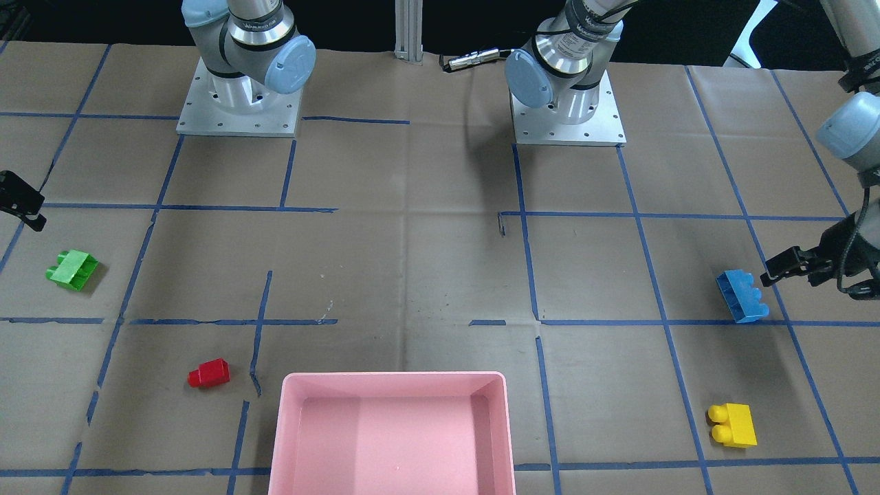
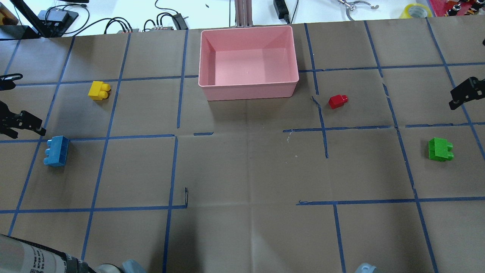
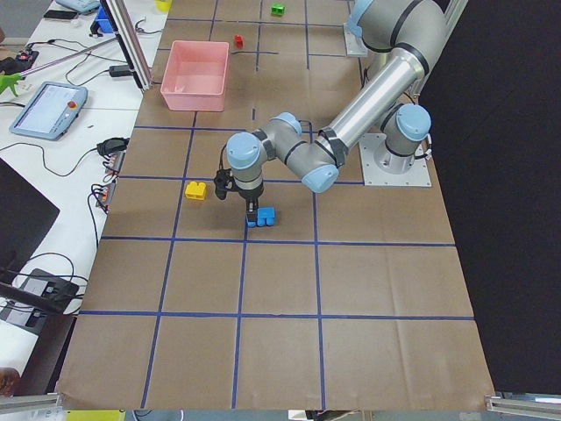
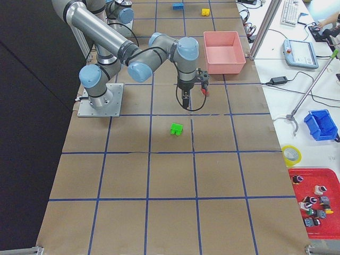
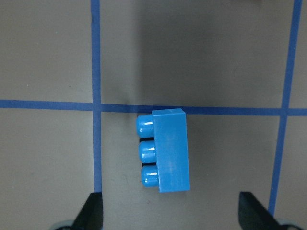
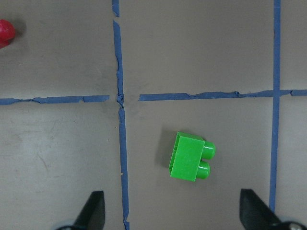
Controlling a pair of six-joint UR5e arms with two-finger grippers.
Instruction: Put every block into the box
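Note:
The pink box (image 2: pixel 248 89) stands empty at the table's far middle. The blue brick (image 2: pixel 56 151) lies at the left and the yellow brick (image 2: pixel 99 91) beyond it. The red brick (image 2: pixel 337 101) lies right of the box and the green brick (image 2: pixel 440 149) at the far right. My left gripper (image 5: pixel 172 213) is open above the table, with the blue brick (image 5: pixel 168 151) just ahead of its fingertips. My right gripper (image 6: pixel 173 213) is open above the table, with the green brick (image 6: pixel 189 157) ahead of it and apart from it.
The table is covered in brown paper with a blue tape grid. The two arm bases (image 1: pixel 239 103) (image 1: pixel 568 110) stand at the robot's edge. Cables, a tape roll (image 2: pixel 415 9) and tools lie beyond the far edge.

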